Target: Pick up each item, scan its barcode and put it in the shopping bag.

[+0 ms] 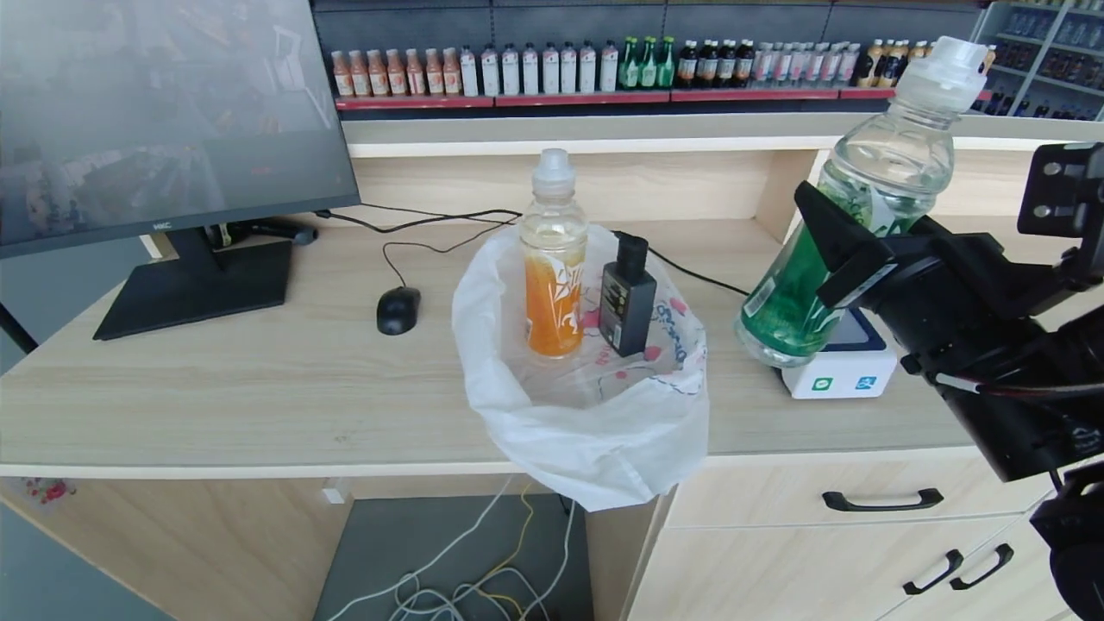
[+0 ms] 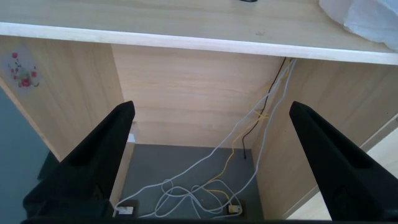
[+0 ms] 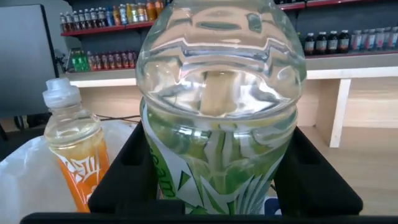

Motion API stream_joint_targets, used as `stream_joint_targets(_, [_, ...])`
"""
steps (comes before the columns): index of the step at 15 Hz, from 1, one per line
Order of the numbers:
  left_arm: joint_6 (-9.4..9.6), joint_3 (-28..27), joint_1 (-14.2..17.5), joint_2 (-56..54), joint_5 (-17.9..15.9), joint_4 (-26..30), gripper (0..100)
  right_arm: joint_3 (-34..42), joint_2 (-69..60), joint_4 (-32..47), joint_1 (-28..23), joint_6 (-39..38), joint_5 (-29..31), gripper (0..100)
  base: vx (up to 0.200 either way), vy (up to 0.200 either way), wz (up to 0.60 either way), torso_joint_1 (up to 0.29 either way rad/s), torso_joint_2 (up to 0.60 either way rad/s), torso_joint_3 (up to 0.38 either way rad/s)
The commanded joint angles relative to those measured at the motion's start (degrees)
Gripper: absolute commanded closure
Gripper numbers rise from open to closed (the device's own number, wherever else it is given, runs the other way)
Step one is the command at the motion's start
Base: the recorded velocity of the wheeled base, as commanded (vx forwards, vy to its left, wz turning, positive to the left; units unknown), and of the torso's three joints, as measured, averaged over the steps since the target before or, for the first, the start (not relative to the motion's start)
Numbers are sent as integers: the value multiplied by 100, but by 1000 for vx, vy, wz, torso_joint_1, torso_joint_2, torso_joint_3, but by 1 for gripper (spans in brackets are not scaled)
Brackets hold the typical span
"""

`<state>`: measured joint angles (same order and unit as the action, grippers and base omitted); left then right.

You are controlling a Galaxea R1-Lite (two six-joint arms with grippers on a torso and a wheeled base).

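Nearest, the left tool (image 2: 211,112) hangs below the front edge of the tabletop (image 2: 155,15), jaws spread wide with nothing between them, facing the recess where loose cables (image 2: 205,186) lie; it looks parked out of the way. To the robot's right, the right tool (image 1: 841,250) is clamped round the green bottle (image 1: 785,306), holding it tilted just above the scanner (image 1: 841,371); the labelled lower end sits to the left of the dark window, and bagging is not yet done. Beside the scanner the white shopping bag (image 1: 586,431) sits open on the tabletop, its lip drooping over the front edge; inside stand an orange bottle (image 1: 552,293) and a small dark bottle (image 1: 627,302), upright and side by side, with room on the near side. Beyond lie a mouse (image 1: 398,310) and a monitor (image 1: 164,112); farthest, a shelf (image 1: 604,99) of bottles.
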<state>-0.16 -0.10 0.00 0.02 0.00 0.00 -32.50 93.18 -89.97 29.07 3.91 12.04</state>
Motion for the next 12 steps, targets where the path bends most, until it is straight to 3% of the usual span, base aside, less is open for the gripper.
stream_joint_targets(1, [-2, 1, 0, -2, 0, 0, 0, -2, 33, -3, 169, 13, 0, 100, 0, 0, 0, 0, 0, 0])
stream_joint_targets(10, [-2, 1, 0, -2, 0, 0, 0, -538, 807, -3, 1012, 110, -9, 100, 0, 0, 0, 0, 0, 0])
stream_joint_targets(12, [-2, 1, 0, -2, 0, 0, 0, -608, 1000, -3, 995, 92, -9, 100, 0, 0, 0, 0, 0, 0])
